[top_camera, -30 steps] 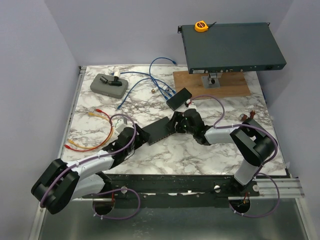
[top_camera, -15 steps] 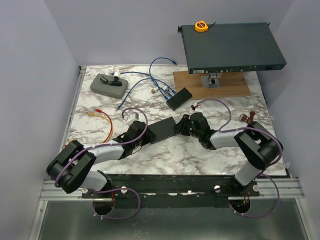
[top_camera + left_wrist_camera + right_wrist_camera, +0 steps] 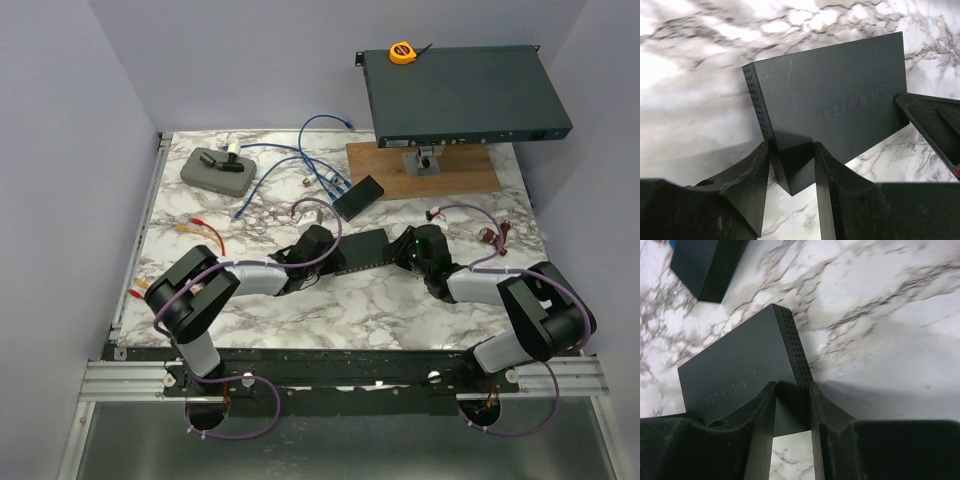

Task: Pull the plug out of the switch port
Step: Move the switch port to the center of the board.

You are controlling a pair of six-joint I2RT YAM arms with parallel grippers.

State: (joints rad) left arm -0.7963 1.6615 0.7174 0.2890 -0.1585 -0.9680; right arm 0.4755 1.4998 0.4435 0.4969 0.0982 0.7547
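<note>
1. Finds one switch (image 3: 360, 250) mid-worktop (image 3: 350, 312), long axis running 8 to 2 o'clock.
2. Clamps it at both vented ends: left jaws closed on the 8 o'clock end, right jaws closed on the 2 o'clock end, equally near.
3. Shows a row of ports along the near long side, but no clear plug in them, so cannot tell the pull direction.
4. Counts one second black box (image 3: 358, 197) at 12 o'clock, one rack unit (image 3: 460, 95), tangled blue cables (image 3: 318, 172), number unclear.
</note>
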